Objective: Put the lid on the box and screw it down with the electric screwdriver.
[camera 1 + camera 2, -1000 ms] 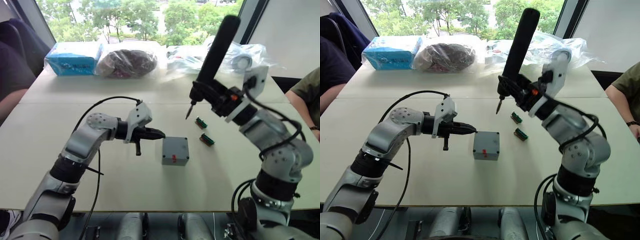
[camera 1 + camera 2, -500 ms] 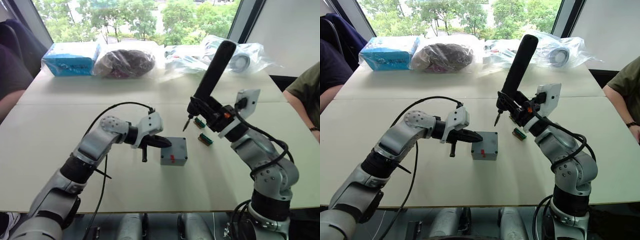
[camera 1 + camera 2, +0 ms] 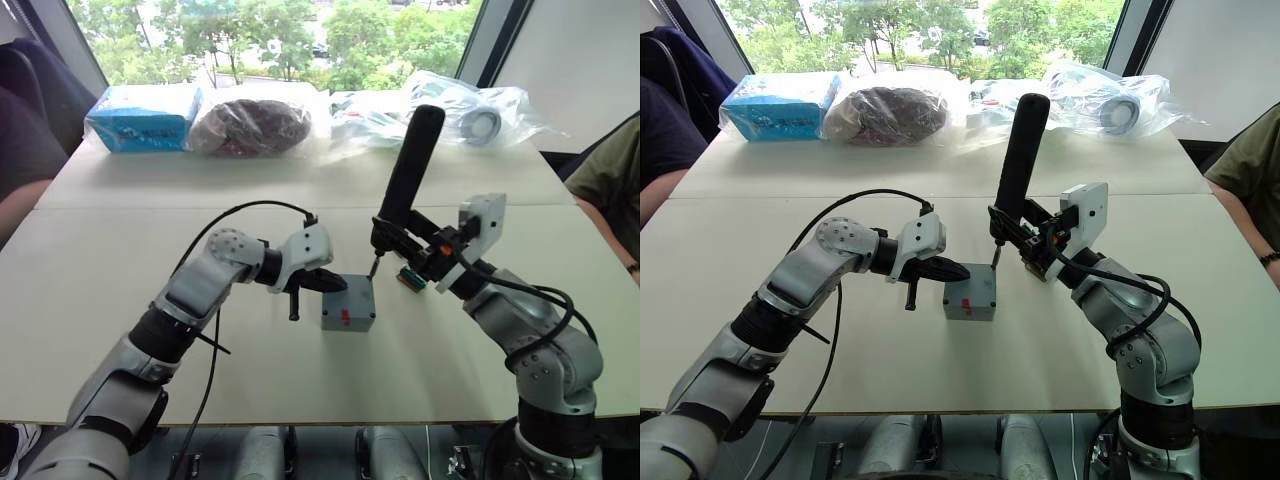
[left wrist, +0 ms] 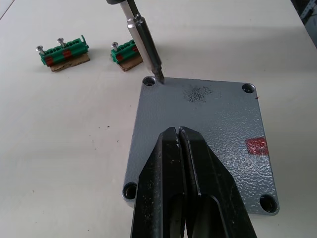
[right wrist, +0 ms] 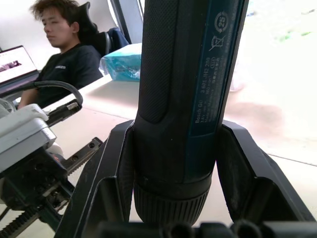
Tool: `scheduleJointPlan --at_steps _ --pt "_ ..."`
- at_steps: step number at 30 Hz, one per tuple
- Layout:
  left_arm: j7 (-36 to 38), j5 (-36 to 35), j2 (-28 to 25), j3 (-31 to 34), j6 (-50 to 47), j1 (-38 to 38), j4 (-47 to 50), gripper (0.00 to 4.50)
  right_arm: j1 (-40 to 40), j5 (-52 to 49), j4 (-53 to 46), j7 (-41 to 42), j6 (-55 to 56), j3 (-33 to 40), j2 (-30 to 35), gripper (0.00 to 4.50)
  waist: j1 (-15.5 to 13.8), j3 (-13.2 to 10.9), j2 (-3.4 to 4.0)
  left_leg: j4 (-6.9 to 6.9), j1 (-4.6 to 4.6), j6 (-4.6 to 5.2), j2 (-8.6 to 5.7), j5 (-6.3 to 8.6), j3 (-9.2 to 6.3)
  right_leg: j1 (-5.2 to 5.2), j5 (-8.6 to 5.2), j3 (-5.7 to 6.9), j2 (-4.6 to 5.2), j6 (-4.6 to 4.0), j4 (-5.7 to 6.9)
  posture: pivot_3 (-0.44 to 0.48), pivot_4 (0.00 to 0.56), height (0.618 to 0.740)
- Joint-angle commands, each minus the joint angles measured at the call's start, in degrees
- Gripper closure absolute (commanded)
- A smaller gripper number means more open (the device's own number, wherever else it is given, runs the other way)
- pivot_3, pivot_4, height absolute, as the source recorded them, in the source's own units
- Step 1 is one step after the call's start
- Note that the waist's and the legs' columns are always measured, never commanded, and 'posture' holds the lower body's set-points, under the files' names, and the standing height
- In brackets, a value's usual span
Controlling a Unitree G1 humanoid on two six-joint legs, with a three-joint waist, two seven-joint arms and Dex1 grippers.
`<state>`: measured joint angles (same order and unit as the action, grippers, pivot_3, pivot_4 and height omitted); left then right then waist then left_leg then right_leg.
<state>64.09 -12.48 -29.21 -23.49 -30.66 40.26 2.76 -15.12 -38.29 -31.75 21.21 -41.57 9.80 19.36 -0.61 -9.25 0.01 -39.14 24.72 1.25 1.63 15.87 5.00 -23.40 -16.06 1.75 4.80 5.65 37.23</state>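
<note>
So over the last second the right gripper brought the electric screwdriver down from well above the table, and now the bit sits right at one corner screw hole of the lid. The left gripper slid in too, fingers pinched together with nothing between them, tips resting on top of the lid. The lid's already seated on the box, which sits mid-table, nearer the front edge than the back one, so I'd say we're at the first screw.

The left wrist view shows the bit tip at the hole rim, plus two green blocks just past that corner. The right wrist view shows the right gripper clamped around the screwdriver's barrel
</note>
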Motion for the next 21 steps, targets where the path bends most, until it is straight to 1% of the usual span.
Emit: scheduleJointPlan --at_steps 1,5,9,15,21 --pt "0.23 0.68 -0.24 -0.16 -0.22 -0.62 0.45 4.5 -0.46 1.66 -0.9 -0.53 3.34 -0.45 0.0 2.69 0.0 0.0 0.0 0.0 0.0 0.0 0.0 0.0 0.0 0.0 0.0 0.0 0.0 0.0 0.0 0.0 0.15 0.74" --pt "0.23 0.61 -0.24 -0.2 -0.32 -0.87 0.66 4.5 -0.59 2.21 -0.17 -0.98 4.55 -1.08 -0.65 2.69 -0.01 0.0 0.0 0.0 -0.01 0.0 0.0 0.0 0.0 0.01 0.0 0.0 0.0 0.0 0.0 0.0 0.15 0.74" --pt "0.45 0.63 -0.58 -0.21 -0.32 -1.23 0.81 4.5 -0.45 -1.21 -0.92 -0.99 3.18 -1.07 -1.92 2.69 0.01 0.0 0.0 0.0 -0.01 0.0 0.0 0.0 0.0 0.01 0.0 0.0 0.0 0.0 0.0 0.0 0.15 0.74" --pt "0.36 0.67 -0.68 -0.32 -0.61 -1.59 1.52 4.5 -0.11 -1.36 -1.35 -0.95 3.29 -0.8 -1.49 2.69 0.04 0.0 0.0 0.0 -0.01 0.0 0.02 0.0 0.0 0.01 0.0 0.0 -0.01 0.0 0.0 0.0 0.15 0.74" --pt "0.72 0.67 -0.78 -0.41 -0.56 -1.91 1.79 4.5 -2.02 -3.37 -1.49 -1.24 3.65 1.95 -1.02 2.69 0.02 0.0 -0.01 0.0 -0.01 0.0 0.02 0.0 0.0 0.01 0.0 0.0 -0.02 0.0 0.0 0.0 0.15 0.74"
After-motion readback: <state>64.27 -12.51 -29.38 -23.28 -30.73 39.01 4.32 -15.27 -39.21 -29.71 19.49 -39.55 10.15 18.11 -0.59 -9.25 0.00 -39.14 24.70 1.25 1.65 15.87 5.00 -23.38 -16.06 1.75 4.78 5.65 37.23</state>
